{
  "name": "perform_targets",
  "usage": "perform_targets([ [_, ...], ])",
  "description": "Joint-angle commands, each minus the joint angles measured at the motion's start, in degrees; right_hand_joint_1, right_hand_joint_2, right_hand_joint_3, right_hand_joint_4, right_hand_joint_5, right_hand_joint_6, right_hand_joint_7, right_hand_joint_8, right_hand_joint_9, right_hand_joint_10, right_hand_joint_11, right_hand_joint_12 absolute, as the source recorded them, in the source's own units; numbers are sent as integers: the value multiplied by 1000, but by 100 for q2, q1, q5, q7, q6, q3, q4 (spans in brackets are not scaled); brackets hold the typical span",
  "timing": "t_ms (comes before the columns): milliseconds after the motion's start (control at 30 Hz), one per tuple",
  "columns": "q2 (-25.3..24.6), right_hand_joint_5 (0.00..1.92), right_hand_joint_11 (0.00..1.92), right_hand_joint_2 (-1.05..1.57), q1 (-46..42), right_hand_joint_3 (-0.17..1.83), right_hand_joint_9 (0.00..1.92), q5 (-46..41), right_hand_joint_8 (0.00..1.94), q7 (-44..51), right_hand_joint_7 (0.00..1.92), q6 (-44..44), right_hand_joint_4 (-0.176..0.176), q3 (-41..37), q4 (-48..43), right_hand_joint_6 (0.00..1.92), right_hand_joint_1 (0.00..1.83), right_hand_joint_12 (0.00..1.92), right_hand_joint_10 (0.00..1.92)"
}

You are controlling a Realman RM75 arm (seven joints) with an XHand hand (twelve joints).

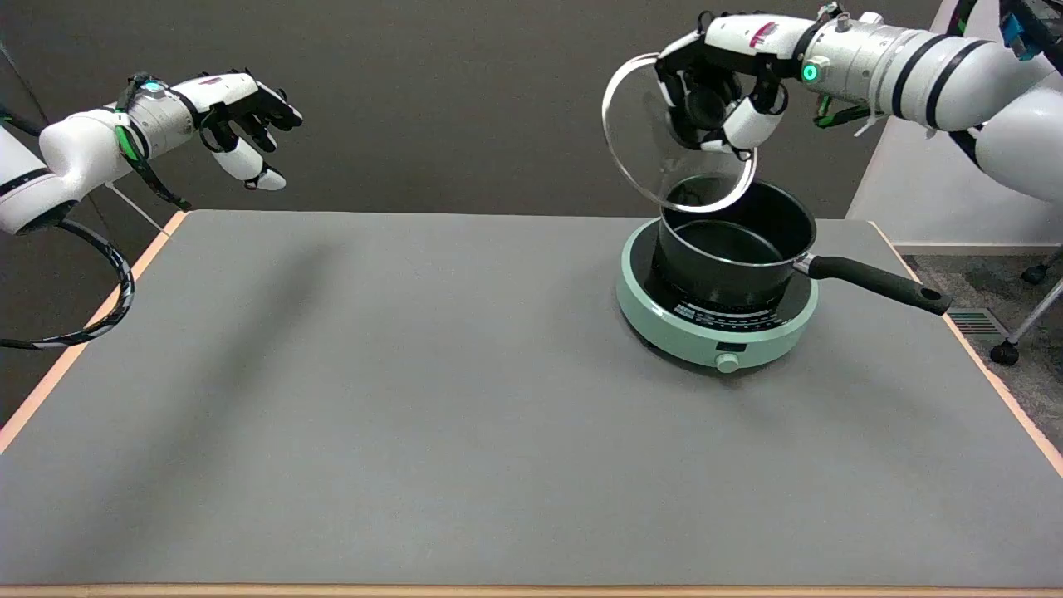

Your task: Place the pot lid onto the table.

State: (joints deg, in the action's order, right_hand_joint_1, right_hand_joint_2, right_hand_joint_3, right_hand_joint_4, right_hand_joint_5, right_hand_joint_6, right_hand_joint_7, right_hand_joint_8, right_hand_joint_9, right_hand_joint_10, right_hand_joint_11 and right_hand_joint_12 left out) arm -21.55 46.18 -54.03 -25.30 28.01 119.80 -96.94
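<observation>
The right hand [721, 100] has its fingers wrapped round the knob of the glass pot lid [652, 141], holding it tilted in the air — clear of the black saucepan [731, 249] below. That pan sits on a mint-green induction cooker [714, 328] on the grey table [415, 399].

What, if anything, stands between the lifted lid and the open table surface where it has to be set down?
Nothing visible does. The robot hand holds the glass lid tilted in the air above the pot on the green cooker. The grey table to their left shows no objects.
</observation>
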Motion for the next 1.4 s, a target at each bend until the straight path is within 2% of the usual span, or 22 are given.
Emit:
perform_targets([
  [33,-537,511,652,710,357,1007,768,-273,1558,0,860,-307,176,135,-141,1667,1519,1811,1762],
  [433,-1102,519,657,707,1150,1013,771,-273,1555,-8,861,-289,176,1012,-302,1657,1520,1820,1767],
  [967,-2197,519,656,707,2179,1016,771,-632,1559,-16,858,-53,176,2789,465,1657,1520,1832,1772],
  [1200,-2709,519,654,706,1932,1022,770,-736,1566,15,856,182,176,2873,958,1662,1520,1836,1779],
  [1400,-2989,524,654,705,1723,1025,770,-480,1568,40,857,221,176,2873,1048,1656,1520,1832,1782],
])
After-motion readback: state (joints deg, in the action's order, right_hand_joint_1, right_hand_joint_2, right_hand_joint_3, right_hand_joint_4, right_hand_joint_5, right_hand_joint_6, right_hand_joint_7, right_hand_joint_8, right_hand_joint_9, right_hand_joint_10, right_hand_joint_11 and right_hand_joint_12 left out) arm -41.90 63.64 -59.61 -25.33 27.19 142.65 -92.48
